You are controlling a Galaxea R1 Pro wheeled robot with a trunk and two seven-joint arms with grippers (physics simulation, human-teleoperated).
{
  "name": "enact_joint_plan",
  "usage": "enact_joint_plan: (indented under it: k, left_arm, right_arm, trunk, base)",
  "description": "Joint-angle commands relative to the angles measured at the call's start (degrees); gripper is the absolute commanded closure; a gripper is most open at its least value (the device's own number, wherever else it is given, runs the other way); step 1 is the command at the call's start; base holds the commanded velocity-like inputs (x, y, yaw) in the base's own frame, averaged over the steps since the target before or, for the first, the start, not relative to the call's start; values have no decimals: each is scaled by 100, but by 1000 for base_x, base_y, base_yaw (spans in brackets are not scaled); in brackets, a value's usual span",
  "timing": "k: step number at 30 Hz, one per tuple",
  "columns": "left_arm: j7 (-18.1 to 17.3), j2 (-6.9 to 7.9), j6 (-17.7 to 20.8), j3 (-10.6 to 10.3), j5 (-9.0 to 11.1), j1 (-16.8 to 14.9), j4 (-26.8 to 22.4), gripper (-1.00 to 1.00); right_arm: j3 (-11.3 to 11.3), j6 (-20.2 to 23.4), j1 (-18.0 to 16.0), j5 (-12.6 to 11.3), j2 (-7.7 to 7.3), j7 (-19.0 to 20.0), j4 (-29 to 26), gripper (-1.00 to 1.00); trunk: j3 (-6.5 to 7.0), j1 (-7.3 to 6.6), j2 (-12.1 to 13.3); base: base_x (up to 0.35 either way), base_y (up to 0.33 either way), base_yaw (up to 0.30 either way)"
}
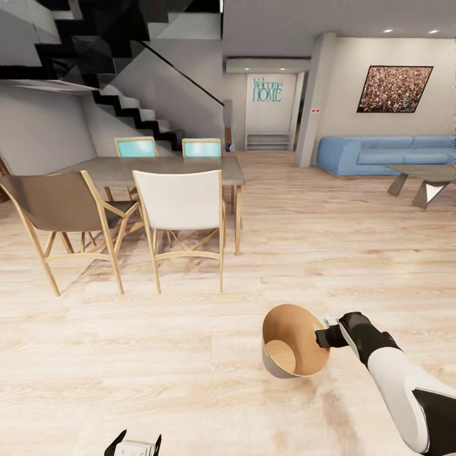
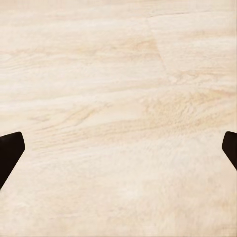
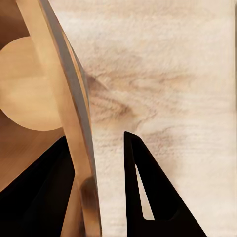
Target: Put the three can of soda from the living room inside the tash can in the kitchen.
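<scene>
The trash can (image 1: 297, 329), pale grey outside and tan inside, hangs tilted above the wood floor at the lower right, its mouth turned up toward me. Nothing lies in its bottom. My right gripper (image 1: 326, 335) is shut on its rim. In the right wrist view the rim (image 3: 74, 108) passes between the dark fingers (image 3: 143, 197) of that gripper (image 3: 96, 143). My left gripper (image 1: 133, 446) is low at the bottom edge, open and empty, and its wrist view has its tips wide apart (image 2: 121, 148) over bare floor. The soda cans are out of view.
A dining table (image 1: 158, 170) with several chairs, one white (image 1: 180, 199), stands at the left, with a staircase (image 1: 126, 95) behind it. A blue sofa (image 1: 380, 154) and a low table (image 1: 418, 174) are at the far right. Open wood floor (image 1: 285, 240) lies between.
</scene>
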Motion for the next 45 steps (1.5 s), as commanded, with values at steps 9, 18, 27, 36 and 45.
enact_joint_plan:
  k: [9, 18, 27, 36, 45]
  left_arm:
    - [0, 0, 3, 0, 0, 0, 0, -100]
    - [0, 0, 4, 0, 0, 0, 0, -100]
    - [0, 0, 10, 0, 0, 0, 0, -100]
    - [0, 0, 13, 0, 0, 0, 0, -100]
    - [-4, 0, 13, 0, 2, 0, 2, -100]
  right_arm:
    - [-16, 10, -2, -72, 1, 0, -1, 100]
    - [-16, 12, -2, -71, 10, -7, -1, 100]
    - [-16, 17, -2, -71, 55, -10, -1, 100]
    - [-16, 16, -2, -70, 90, -11, -1, 100]
    - [-16, -10, 6, -70, 95, -11, -1, 100]
  trunk:
    - [201, -23, 12]
    - [400, -46, 24]
    - [599, -70, 36]
    - [778, -190, 242]
    - [939, -387, 603]
  base:
    - [0, 0, 0]
    - [0, 0, 0]
    - [0, 0, 0]
    - [0, 0, 0]
    - [0, 0, 0]
